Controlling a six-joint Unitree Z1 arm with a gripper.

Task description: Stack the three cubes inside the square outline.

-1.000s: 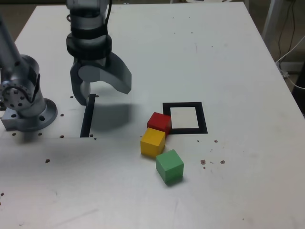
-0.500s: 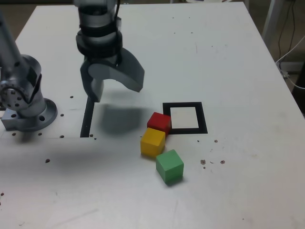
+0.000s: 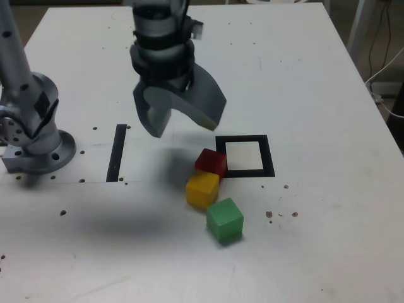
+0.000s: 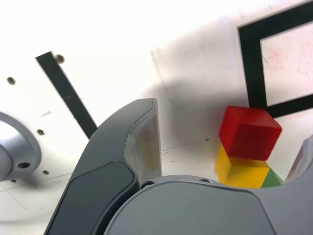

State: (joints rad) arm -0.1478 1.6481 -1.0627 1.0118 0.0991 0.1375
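Three cubes sit touching in a crooked row on the white table: red (image 3: 211,161), yellow (image 3: 202,189) and green (image 3: 225,219). The red one lies against the outer left edge of the square outline (image 3: 242,138), whose pale centre holds nothing. My gripper (image 3: 182,126) hangs open above the table, up and to the exterior view's left of the red cube, holding nothing. In the wrist view, one of the fingers (image 4: 142,142) fills the foreground, with the red cube (image 4: 249,132), yellow cube (image 4: 242,171), a sliver of green cube (image 4: 271,180) and the outline (image 4: 253,63) beyond it.
The arm's grey base (image 3: 31,139) stands at the exterior view's left. A straight black strip (image 3: 117,151) lies between the base and the cubes. Small holes and specks dot the table. Cables hang off the table's right edge (image 3: 385,82).
The open gripper has swung from over the black strip toward the exterior view's right, closer to the cubes. The cubes have not moved.
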